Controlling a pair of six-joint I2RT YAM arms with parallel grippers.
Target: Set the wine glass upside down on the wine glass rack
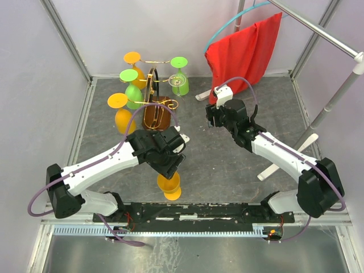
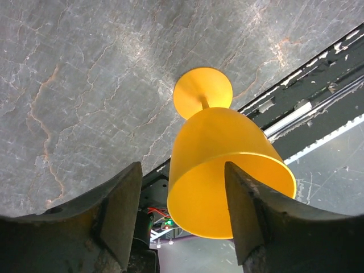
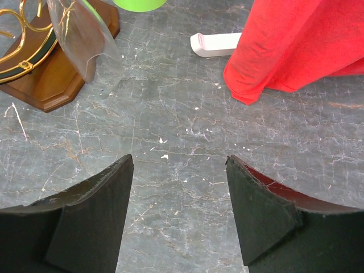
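Left gripper (image 2: 182,170) was held spread about the wall of the orange glass (image 2: 219,159); right gripper (image 3: 179,162) was held spread over the table (image 3: 182,114).
The glass was stood on its foot near the table's near edge, only its wall between the left fingers (image 2: 122,210), with a gap seen at one finger. The rack (image 1: 156,114) was set further back, apart from the glass, with other glasses (image 1: 134,94) hung foot-up on it. Nothing was pinched by the right gripper. A red cloth (image 1: 244,54) was draped at the far right.

Wine glass (image 1: 169,186) before wine glass rack (image 1: 156,114)
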